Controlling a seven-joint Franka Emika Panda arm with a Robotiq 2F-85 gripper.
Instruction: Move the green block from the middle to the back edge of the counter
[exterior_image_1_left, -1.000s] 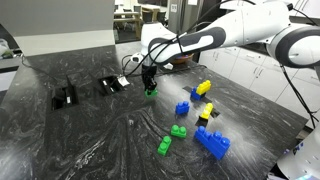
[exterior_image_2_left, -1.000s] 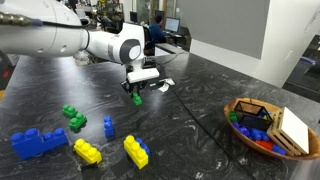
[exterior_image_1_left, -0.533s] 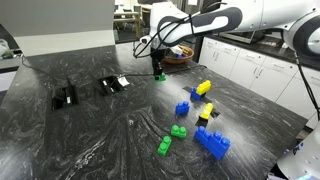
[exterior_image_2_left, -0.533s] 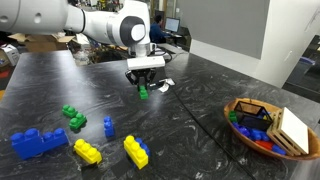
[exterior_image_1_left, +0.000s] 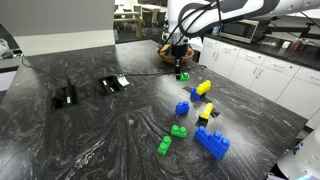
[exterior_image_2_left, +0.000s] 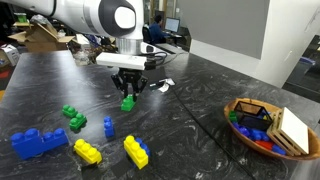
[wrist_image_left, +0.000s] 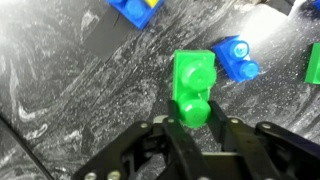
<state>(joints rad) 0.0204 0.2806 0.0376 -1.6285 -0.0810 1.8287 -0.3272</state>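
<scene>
The green block (wrist_image_left: 192, 85) is a small bright-green studded brick. My gripper (wrist_image_left: 197, 125) is shut on its near end in the wrist view. In both exterior views the gripper (exterior_image_1_left: 183, 70) (exterior_image_2_left: 127, 90) points down and holds the green block (exterior_image_1_left: 184, 76) (exterior_image_2_left: 127, 102) well above the dark veined counter (exterior_image_1_left: 90, 130) (exterior_image_2_left: 190, 110). The counter (wrist_image_left: 80, 90) fills the wrist view beneath the block.
Loose bricks lie nearby: a blue one (exterior_image_1_left: 182, 108) (wrist_image_left: 235, 58), a yellow-and-blue one (exterior_image_1_left: 202, 90), two green ones (exterior_image_1_left: 171, 138) (exterior_image_2_left: 72, 116), a large blue one (exterior_image_1_left: 212, 142) (exterior_image_2_left: 35, 142). A wooden bowl (exterior_image_2_left: 265, 125) holds more blocks. Black fixtures (exterior_image_1_left: 64, 96) stand further along.
The arm has carried the green block across the counter, away from the black fixtures and toward the cluster of loose bricks. The block stays in the jaws.
</scene>
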